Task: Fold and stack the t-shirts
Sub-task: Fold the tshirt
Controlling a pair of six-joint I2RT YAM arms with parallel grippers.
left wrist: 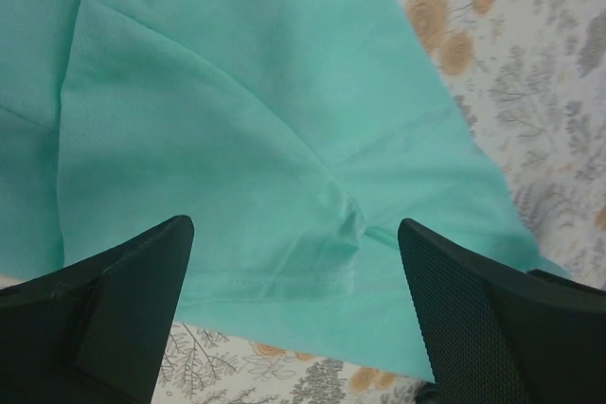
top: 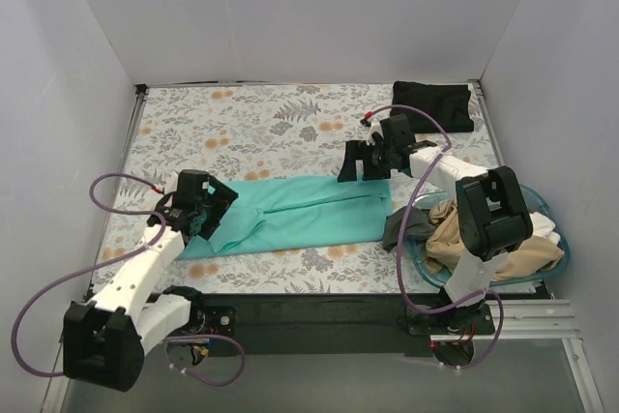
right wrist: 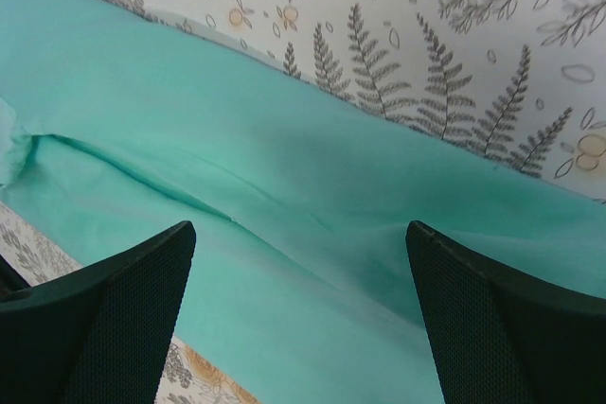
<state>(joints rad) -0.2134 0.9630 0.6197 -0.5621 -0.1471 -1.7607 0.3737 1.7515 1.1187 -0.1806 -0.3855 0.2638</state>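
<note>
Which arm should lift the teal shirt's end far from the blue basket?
Probably left: the left gripper is open above that end of the folded bright teal fabric t-shirt; the right gripper is above the other end.

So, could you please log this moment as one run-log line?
left gripper: open over teal t-shirt, sleeve end | right gripper: open over its other end | black t-shirt: folded, far-right corner | blue basket: crumpled shirts

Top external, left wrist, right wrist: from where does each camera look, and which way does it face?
Top external: above and behind the robot, facing down; both arms show.
Left wrist: on the left arm, facing down at the teal t-shirt; open left end effector shows.
Right wrist: on the right arm, likewise; open right end effector shows.
Shared: the teal t-shirt.
</note>
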